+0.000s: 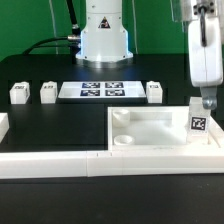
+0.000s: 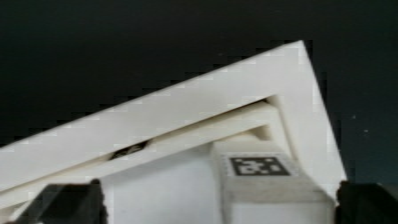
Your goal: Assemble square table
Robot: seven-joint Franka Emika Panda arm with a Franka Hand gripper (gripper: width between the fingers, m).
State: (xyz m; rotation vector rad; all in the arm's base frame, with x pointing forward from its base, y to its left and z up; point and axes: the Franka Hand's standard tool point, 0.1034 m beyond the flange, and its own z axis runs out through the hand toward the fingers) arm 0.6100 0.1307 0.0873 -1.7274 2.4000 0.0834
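Note:
The white square table top point(image 1: 150, 128) lies near the front on the exterior view's right, with its raised rim and a round socket point(image 1: 122, 141) showing. My gripper point(image 1: 204, 103) is open over a white leg point(image 1: 198, 120) with a tag, which stands upright at the top's right corner. In the wrist view the tagged leg point(image 2: 249, 180) fills only the right half of the gap between my two dark fingers point(image 2: 63, 205), over a corner of the table top point(image 2: 214, 95). Three other legs stand behind: two at the left point(image 1: 18, 93) point(image 1: 48, 92) and one beside the marker board point(image 1: 153, 92).
The marker board point(image 1: 100, 90) lies in front of the robot base point(image 1: 104, 40). A long white L-shaped rail point(image 1: 50, 162) runs along the front edge, and another piece point(image 1: 3, 125) is at the far left.

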